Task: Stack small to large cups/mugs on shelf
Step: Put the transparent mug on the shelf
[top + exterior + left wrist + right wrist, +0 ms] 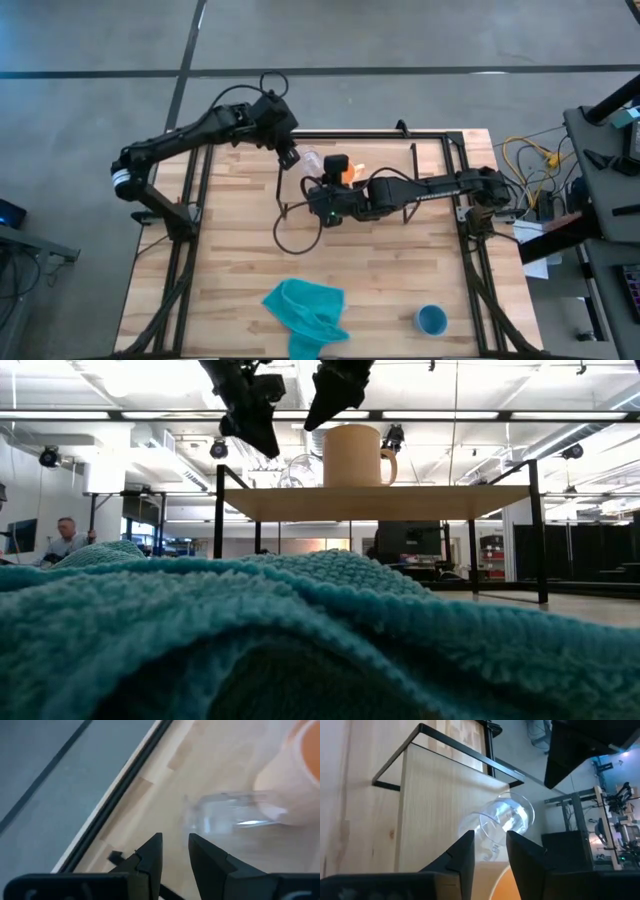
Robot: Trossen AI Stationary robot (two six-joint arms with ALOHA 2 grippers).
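Showing only overhead, the blue cup [432, 320] sits far from both empty, slightly parted end effectors [174, 851] [489, 851].

I'm looking out on a grey concrete floor [400, 35], with ceiling strip lights [560, 415] glowing overhead and a person [66, 538] sitting far back.

Left gripper [291, 156] and right gripper [336, 166] hang close together above the shelf [400, 150], fingers slightly parted, empty.
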